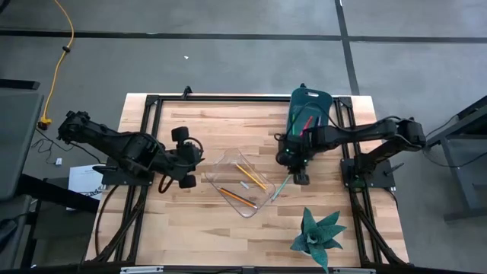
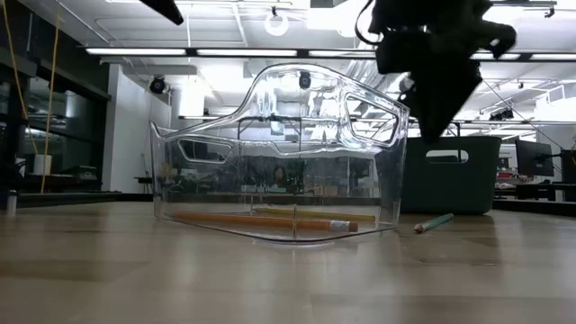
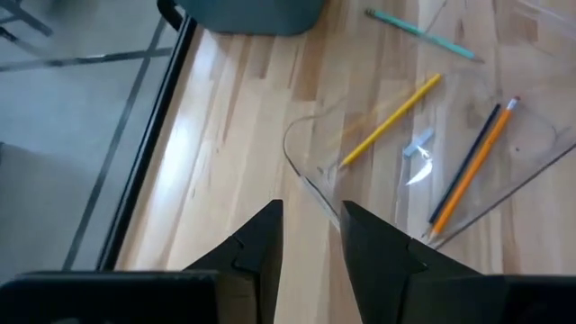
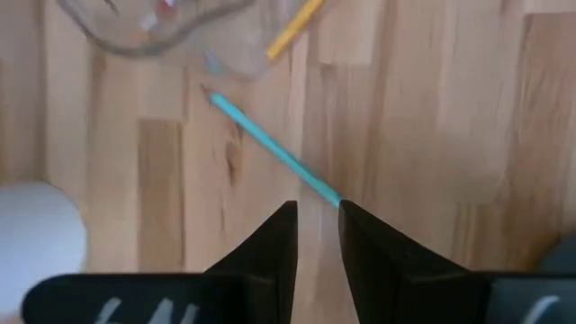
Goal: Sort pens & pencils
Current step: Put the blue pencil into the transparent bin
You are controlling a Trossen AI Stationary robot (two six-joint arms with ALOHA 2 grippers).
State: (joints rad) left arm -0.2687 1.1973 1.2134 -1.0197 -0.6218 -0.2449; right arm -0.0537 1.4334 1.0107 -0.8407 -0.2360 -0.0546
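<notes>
- High view: the clear bin holds a yellow pencil and an orange pencil. A teal pencil lies beside it, under the right gripper. The dark bin holds pens.
- Low view: no writing is readable.
- Left wrist view: the left gripper, narrow and empty, is near the clear bin.
- Right wrist view: the fingers are narrow and hold nothing.

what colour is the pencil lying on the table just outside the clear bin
Pale teal-blue pencil, clearest in the right wrist view.
</notes>
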